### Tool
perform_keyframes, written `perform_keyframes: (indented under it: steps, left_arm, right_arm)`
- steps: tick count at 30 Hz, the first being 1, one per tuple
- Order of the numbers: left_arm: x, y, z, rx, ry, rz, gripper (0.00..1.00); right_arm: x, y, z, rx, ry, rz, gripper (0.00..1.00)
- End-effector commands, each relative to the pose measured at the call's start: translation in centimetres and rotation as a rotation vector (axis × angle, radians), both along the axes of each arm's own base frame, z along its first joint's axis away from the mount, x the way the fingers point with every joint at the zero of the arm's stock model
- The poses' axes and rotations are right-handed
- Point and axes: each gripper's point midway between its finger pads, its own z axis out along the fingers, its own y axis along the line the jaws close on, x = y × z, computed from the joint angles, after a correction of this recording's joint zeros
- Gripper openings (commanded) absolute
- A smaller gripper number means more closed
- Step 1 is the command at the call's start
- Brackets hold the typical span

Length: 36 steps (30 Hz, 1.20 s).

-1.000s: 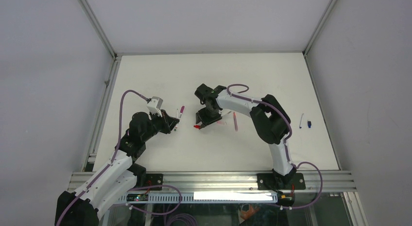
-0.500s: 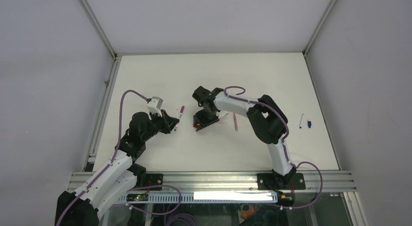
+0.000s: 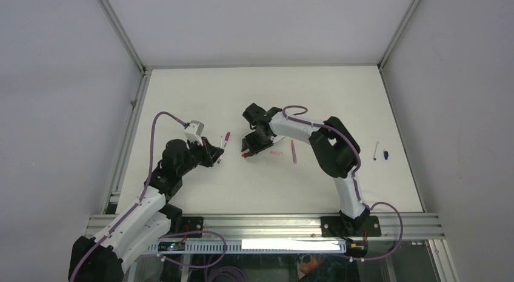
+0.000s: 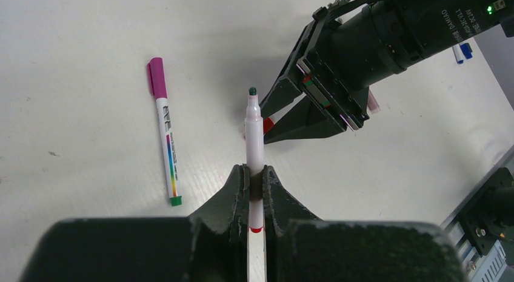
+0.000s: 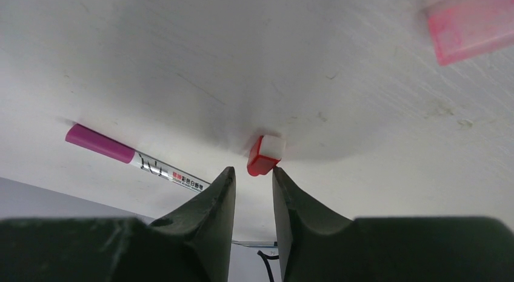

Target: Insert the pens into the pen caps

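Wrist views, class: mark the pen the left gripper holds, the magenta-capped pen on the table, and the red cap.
held pen (image 4: 254,139): left wrist view, white barrel.
magenta-capped pen (image 4: 167,142): left wrist view, white barrel.
red cap (image 5: 260,162): right wrist view, red side.

The table (image 3: 315,100) is a matt white board, faintly scuffed and speckled under the left gripper (image 3: 217,159) and the right gripper (image 3: 247,153). Beyond both sets of fingertips its far edge meets a plain pale grey back wall (image 3: 260,21). Matching grey side panels (image 3: 60,112) stand outboard of each tool, joined by slim aluminium posts (image 3: 121,32). Behind the tools, a ribbed aluminium rail (image 3: 273,222) borders the near edge, with a bright white strip (image 3: 291,245) beneath. Light is even, shadows soft.
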Motion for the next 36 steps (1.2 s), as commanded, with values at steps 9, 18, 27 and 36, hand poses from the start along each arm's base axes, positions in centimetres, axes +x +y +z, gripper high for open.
perform_keyframes:
  steps: [9, 18, 27, 36]
  left_arm:
    - [0.3, -0.8, 0.8, -0.002, -0.045, -0.037, 0.0]
    - [0.4, -0.7, 0.6, 0.003, -0.04, -0.036, 0.0]
    - [0.5, -0.8, 0.4, 0.007, -0.033, -0.038, 0.0]
    - [0.6, -0.8, 0.1, 0.013, -0.026, -0.035, 0.0]
  right_arm:
    - [0.7, -0.4, 0.3, 0.001, -0.034, 0.006, 0.31]
    - [0.2, -0.8, -0.6, -0.012, -0.011, 0.002, 0.31]
    - [0.1, -1.6, -1.1, -0.045, 0.007, 0.0, 0.32]
    - [-0.6, -2.2, -2.1, -0.086, 0.049, 0.015, 0.31]
